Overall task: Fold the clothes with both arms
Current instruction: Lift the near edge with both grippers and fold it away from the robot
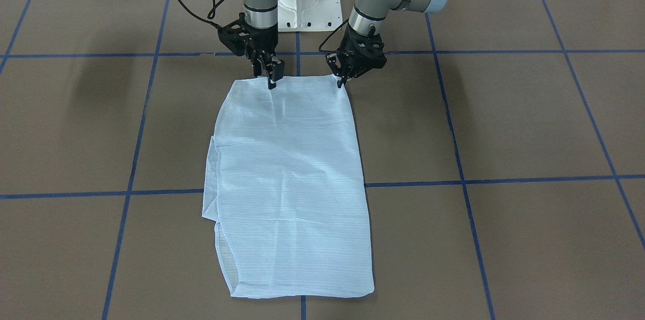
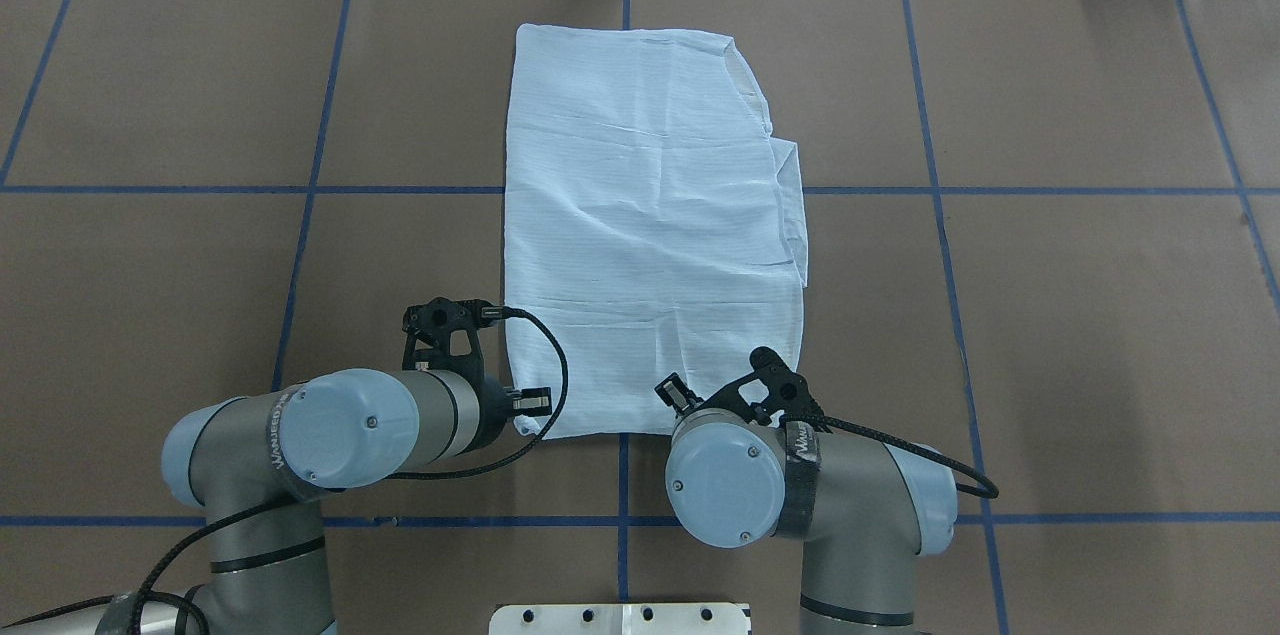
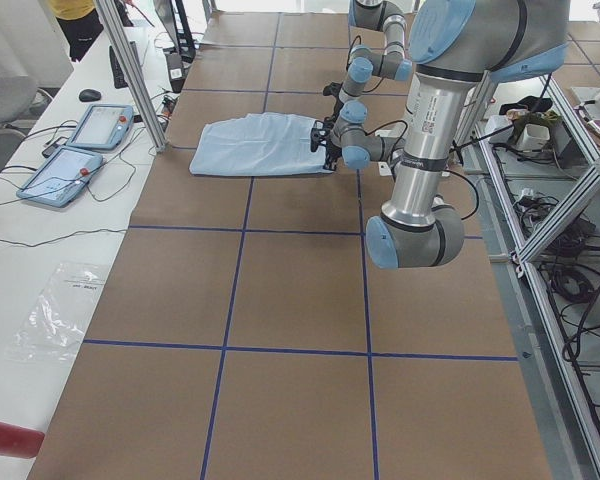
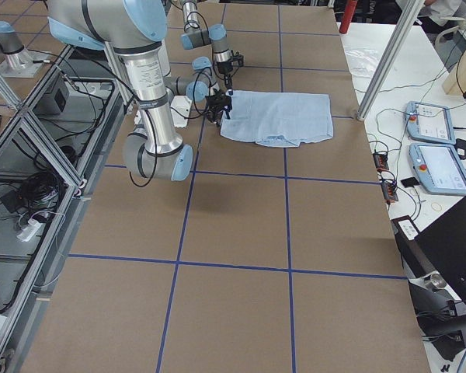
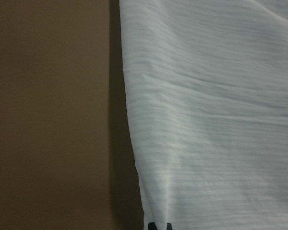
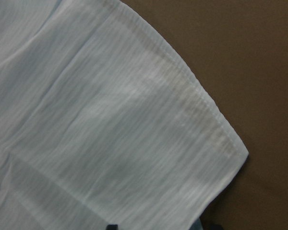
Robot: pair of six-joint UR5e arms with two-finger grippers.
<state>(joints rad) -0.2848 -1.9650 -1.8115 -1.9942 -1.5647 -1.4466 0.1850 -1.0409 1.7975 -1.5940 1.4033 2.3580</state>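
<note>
Here, my left end effector (image 1: 342, 82) is almost closed and seems to pinch the nearest corner of the shirt (image 1: 287, 174). My right end effector (image 1: 272, 81) sits on that same edge; it stands more than half open. Beyond both, the shirt lies flat on the bench (image 1: 504, 123). I judge that this thin cloth could slip from one pinch and skew the fold.

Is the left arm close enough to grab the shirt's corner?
Probably yes. The left pincer is right at the shirt's corner nearest the robot. Nothing lies between them, and beside that corner there is only table.
</note>
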